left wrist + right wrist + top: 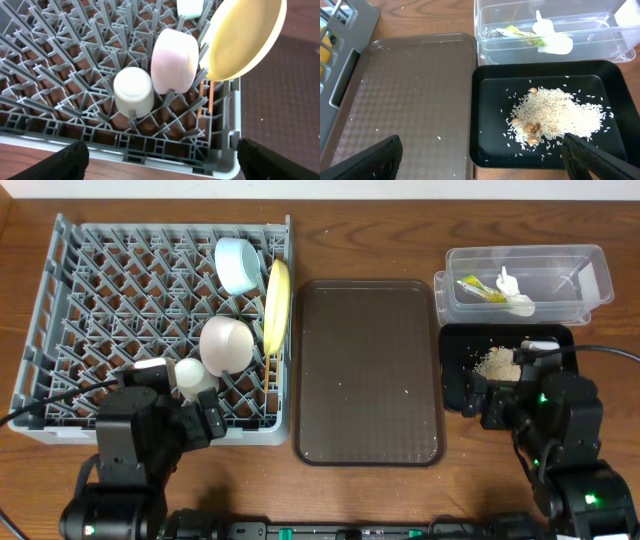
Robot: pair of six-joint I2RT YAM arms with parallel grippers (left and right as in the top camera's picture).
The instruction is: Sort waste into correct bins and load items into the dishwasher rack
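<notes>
the left hand (160, 161) hangs spread and empty off the near edge of the dishwasher rack (150, 150), the white cup (133, 91) straight ahead. the right hand (480, 160), also spread and empty, hovers at the black tray (490, 85) holding the rice crumbs (555, 117). what waste looks left is a few specks (438, 137) on the brown tray (410, 90), lying to that hand's left, so the right arm seems nearer.

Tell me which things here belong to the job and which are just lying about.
Job: dishwasher rack, yellow plate, light-blue bowl, white bowl, white cup, chopsticks, clear tub, wrapper, white scraps, black tray, rice crumbs.
Lying about: brown serving tray, wooden table.
</notes>
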